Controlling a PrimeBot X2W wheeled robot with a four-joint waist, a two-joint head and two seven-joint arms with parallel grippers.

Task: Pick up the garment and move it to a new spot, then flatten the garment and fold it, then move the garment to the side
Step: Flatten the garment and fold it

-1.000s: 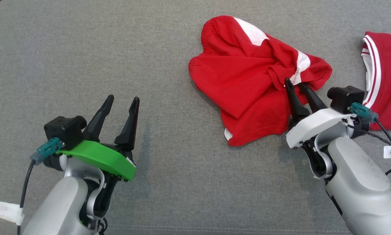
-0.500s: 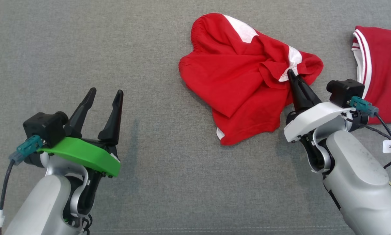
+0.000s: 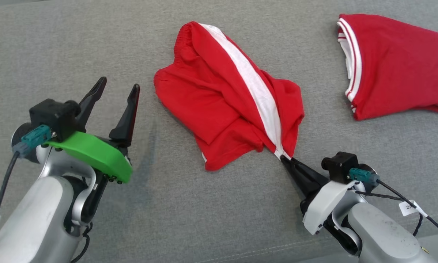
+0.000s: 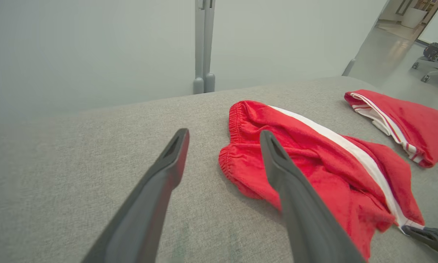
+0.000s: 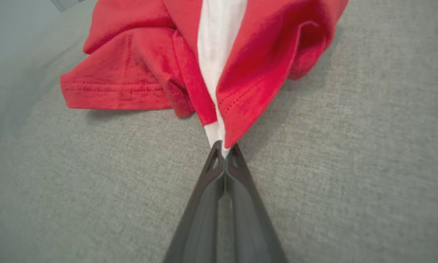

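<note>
Closes the right gripper since a second ago: fingers then half apart at a crumpled fold, now pressed together on the hem corner at the end of the white stripe. Draws that corner back toward the robot, well nearer than the red shirt's near edge, and pulls the stripe from a bunch into a straight line. Shifts the head view as well, so reckons the change against the shirt alone.

Holds the left gripper far to the left of the shirt, beyond the garment, fingers wide apart with nothing between them, above the grey upholstered surface.

Finds the garment, shorts to judge by the gathered waistband, lying to the left of the shirt and clear of it. Rests almost wholly on the surface, waistband at about the shirt's own depth, gripped corner at the near end, one leg creased and partly tucked under.

Judges the first step as begun and not finished: grasp made, cloth tugged taut, but not lifted clear and not yet set down anywhere new. Leaves flattening, folding and the move aside all to do. Seems likely to want the left gripper on the waistband or the other hem for spreading.
</note>
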